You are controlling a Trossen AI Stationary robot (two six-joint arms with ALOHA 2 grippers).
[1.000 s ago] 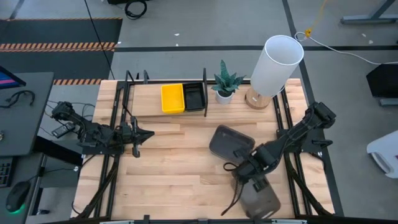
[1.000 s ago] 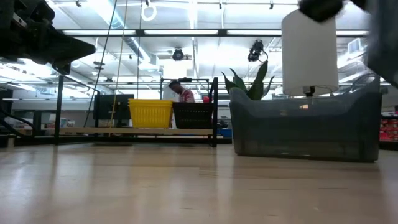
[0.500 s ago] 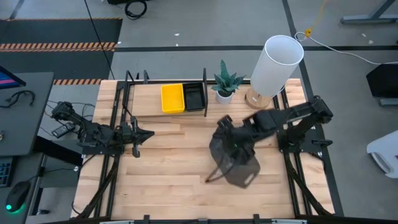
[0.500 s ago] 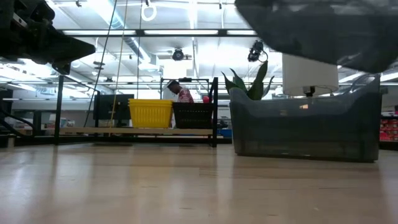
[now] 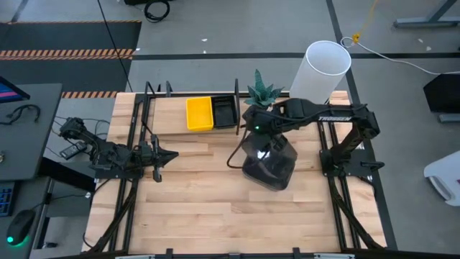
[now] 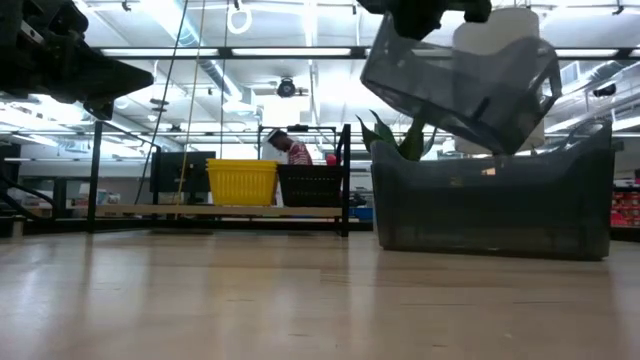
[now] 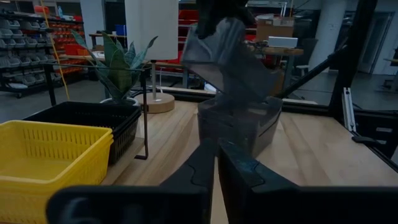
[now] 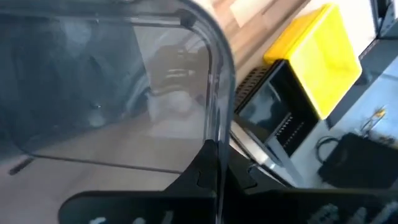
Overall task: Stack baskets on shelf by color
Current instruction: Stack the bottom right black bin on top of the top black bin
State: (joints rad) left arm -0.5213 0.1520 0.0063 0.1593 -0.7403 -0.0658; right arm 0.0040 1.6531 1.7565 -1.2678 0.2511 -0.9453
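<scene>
My right gripper (image 5: pixel 254 129) is shut on a smoky grey basket (image 5: pixel 272 152), which it holds in the air over a second grey basket (image 6: pixel 490 205) whose bottom rests on the table. In the low view the held basket (image 6: pixel 462 78) is tilted. A yellow basket (image 5: pixel 199 114) and a black slatted basket (image 5: pixel 224 111) sit side by side at the right end of the shelf (image 5: pixel 162 115). My left gripper (image 5: pixel 171 154) waits shut over the table's left part, holding nothing. My right gripper pinches the held grey basket's rim (image 8: pixel 213 93) near a rounded corner at its far end, one finger inside the wall and one outside. It comes from above. The basket hangs tilted below the fingers, lifted clear above the other grey basket.
A potted plant (image 5: pixel 260 96) and a tall white lamp (image 5: pixel 320 70) stand at the far edge, right of the shelf. A dark cable (image 5: pixel 234 157) loops from the right arm. A person (image 6: pixel 292 150) shows far behind the shelf. Bare wood lies near and left.
My right gripper has carried the grey basket from the table's near right corner toward the far edge and leftward, rising as it went. The basket now hangs tilted over the grey basket resting on the table. That basket has kept its place.
</scene>
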